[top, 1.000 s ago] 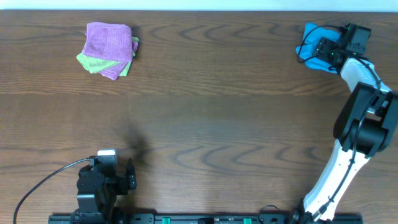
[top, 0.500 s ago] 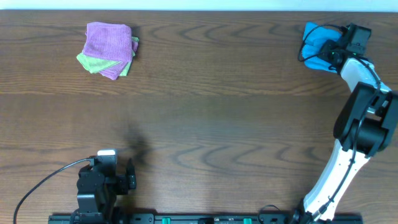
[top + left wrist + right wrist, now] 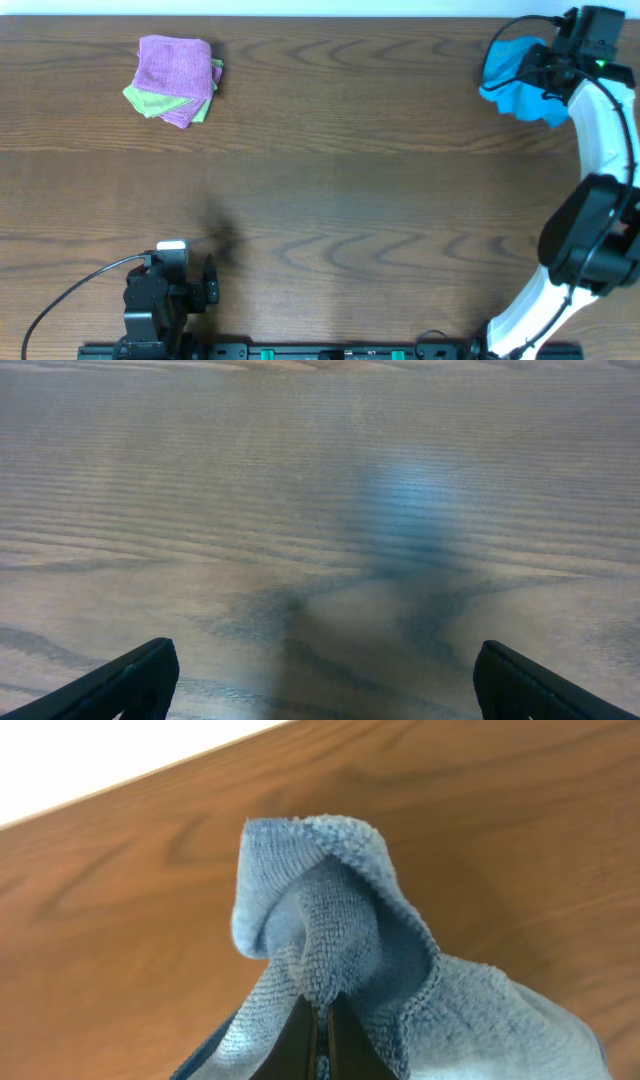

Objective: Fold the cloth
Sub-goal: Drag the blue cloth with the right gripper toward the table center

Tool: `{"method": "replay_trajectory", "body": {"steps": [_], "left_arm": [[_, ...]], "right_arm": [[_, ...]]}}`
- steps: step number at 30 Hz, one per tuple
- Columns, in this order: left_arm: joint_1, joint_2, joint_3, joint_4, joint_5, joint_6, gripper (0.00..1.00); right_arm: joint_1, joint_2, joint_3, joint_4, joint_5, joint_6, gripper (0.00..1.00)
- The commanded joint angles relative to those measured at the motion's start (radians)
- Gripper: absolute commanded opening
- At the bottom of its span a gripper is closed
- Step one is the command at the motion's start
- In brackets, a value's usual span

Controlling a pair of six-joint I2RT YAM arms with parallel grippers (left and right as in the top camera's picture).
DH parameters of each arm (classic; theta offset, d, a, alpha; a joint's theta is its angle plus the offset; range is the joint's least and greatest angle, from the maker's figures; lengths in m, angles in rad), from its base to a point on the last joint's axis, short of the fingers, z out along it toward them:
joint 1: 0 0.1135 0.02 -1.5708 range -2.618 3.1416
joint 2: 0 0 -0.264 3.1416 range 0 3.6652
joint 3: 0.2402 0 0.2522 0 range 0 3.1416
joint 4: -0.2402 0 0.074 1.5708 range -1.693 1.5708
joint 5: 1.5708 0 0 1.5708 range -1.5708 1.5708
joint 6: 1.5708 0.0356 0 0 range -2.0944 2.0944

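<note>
1. Blue cloth (image 3: pixel 515 78) sits bunched at the far right corner of the table (image 3: pixel 350 170), not spread flat. In the wrist view a peak of fabric stands up from the pinch, so we judge that part of it is raised off the wood.
2. Our right gripper (image 3: pixel 320 1020) has its fingers pressed together on a fold of that cloth, the dark tips meeting with fabric wrapped round them. We read this hold as a way to carry the cloth toward the middle, where there is room to lay it out.
3. Our left gripper (image 3: pixel 325 685) rests at the near left with its fingers wide apart, nothing between them and only wood grain below. It is probably parked until a second corner needs holding.
4. A folded purple and green stack (image 3: pixel 175 80) lies at the far left, well apart from both arms.
5. We cannot tell which edge or corner is pinched. The wrist view cuts off the cloth's lower part, and from overhead the right arm covers its right side. Whether any of the cloth touches the table is unclear.
</note>
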Motion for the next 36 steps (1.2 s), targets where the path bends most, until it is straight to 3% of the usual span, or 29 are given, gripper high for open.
{"method": "replay_trajectory", "body": {"steps": [1,11,21,30,36], "left_arm": [[-0.005,-0.006,-0.011,-0.056,-0.022,0.026,0.95],[-0.005,-0.006,-0.011,-0.056,-0.022,0.026,0.95],[-0.005,-0.006,-0.011,-0.056,-0.022,0.026,0.95],[-0.005,-0.006,-0.011,-0.056,-0.022,0.026,0.95],[-0.005,-0.006,-0.011,-0.056,-0.022,0.026,0.95]], "right_arm": [[0.037,-0.074,0.015,-0.073,-0.013,-0.043,0.01],[0.234,-0.258,0.015,-0.461,-0.136,-0.125,0.01],[0.63,-0.429,0.015,-0.689,-0.152,-0.138,0.01],[0.965,-0.441,-0.004,-0.707,-0.198,-0.123,0.01],[1.06,-0.44,-0.092,-0.623,-0.195,-0.117,0.01]]}}
